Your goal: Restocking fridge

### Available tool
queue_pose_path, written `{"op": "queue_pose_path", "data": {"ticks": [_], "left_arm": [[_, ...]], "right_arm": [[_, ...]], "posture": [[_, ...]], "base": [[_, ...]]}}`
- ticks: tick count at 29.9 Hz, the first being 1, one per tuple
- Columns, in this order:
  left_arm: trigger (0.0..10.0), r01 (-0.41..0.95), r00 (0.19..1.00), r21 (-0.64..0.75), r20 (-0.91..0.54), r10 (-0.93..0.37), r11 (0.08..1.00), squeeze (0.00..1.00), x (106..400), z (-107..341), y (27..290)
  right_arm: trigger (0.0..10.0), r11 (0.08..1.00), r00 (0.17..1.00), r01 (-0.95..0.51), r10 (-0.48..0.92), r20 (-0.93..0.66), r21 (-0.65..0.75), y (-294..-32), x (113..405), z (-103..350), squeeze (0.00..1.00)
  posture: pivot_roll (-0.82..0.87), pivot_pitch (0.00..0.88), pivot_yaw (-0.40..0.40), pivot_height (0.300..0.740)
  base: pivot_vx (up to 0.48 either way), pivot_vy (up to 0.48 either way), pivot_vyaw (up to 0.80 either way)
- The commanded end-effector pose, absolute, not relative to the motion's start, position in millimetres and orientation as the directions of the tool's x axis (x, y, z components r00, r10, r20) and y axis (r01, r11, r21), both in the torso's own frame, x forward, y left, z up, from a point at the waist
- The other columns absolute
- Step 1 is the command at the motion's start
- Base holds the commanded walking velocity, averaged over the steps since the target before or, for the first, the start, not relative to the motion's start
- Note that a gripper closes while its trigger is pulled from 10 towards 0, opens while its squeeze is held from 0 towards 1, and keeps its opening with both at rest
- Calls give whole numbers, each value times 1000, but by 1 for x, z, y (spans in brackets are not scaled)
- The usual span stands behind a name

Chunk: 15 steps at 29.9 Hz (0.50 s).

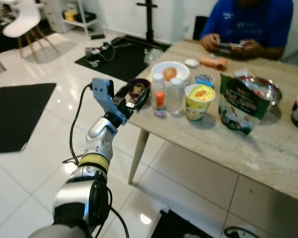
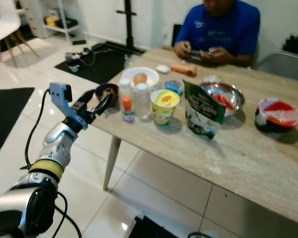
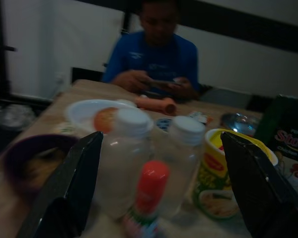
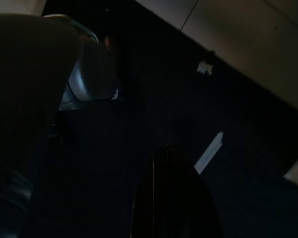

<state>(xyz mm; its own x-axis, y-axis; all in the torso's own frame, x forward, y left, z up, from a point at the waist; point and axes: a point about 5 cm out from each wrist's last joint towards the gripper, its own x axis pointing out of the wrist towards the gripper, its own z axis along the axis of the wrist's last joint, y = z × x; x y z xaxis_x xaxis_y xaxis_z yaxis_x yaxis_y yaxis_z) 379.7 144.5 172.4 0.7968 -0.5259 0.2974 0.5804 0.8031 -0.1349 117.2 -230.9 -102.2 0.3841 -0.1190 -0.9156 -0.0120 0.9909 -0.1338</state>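
We hold our left gripper (image 1: 134, 96) at the table (image 1: 268, 148) corner, its fingers spread wide and grasping nothing; just ahead stand two clear bottles (image 1: 175, 94) with white caps, and touching their front a small red-capped bottle (image 1: 160, 104); beside them sits a yellow cup (image 1: 198, 100); our right gripper hangs in shade, and we cannot tell its state.

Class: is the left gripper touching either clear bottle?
Apart. In the left wrist view the left gripper's open fingers flank the clear bottles, with gaps showing on both sides.
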Motion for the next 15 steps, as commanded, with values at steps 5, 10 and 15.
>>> {"op": "queue_pose_path", "data": {"ticks": [5, 10, 15], "left_arm": [[10000, 535, 810, -59, 322, -491, 843, 0, 383, 187, 147], [10000, 507, 819, -34, 330, -469, 862, 0, 385, 192, 146], [10000, 472, 833, 13, 321, -450, 882, 0, 387, 195, 146]], "right_arm": [[10000, 988, 387, 10, -145, -911, -153, -235, 114, -102, 0], [10000, 988, 390, 14, -148, -909, -155, -236, 114, -102, 0], [10000, 988, 393, 15, -148, -908, -155, -236, 114, -102, 0]], "posture": [[-53, 48, 81, 740], [-60, 50, 85, 740], [-62, 55, 86, 740]], "base": [[0, 0, 0], [0, 0, 0], [0, 0, 0]]}}
